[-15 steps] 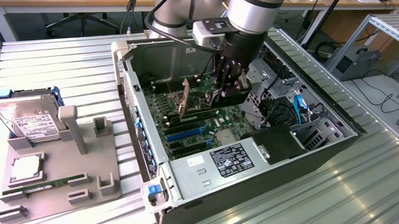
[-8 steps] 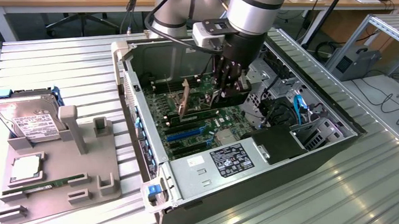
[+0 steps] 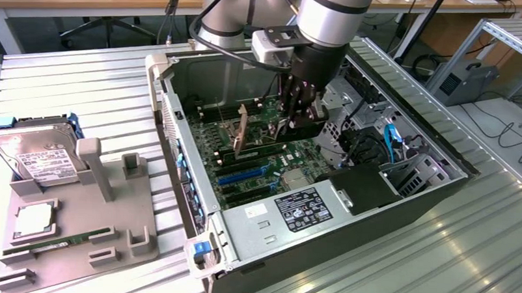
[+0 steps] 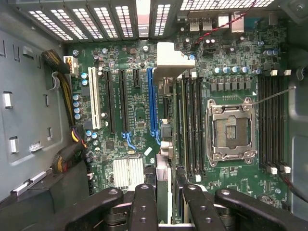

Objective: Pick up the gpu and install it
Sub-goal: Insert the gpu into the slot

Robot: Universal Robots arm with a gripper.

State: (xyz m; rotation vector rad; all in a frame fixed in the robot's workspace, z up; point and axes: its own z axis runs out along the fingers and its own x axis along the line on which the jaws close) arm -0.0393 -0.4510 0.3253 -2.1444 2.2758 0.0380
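The gpu (image 3: 241,134) stands on edge over the motherboard (image 3: 258,161) inside the open case (image 3: 327,233). The gripper (image 3: 298,122) pinches it from above.

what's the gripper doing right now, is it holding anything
Gripper: closed on the gpu, held edge-down inside the open computer case above the motherboard.

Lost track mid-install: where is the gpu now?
The gpu, a flat card with silver bracket, stands edge-on inside the open computer case, over the green motherboard, held in the gripper.
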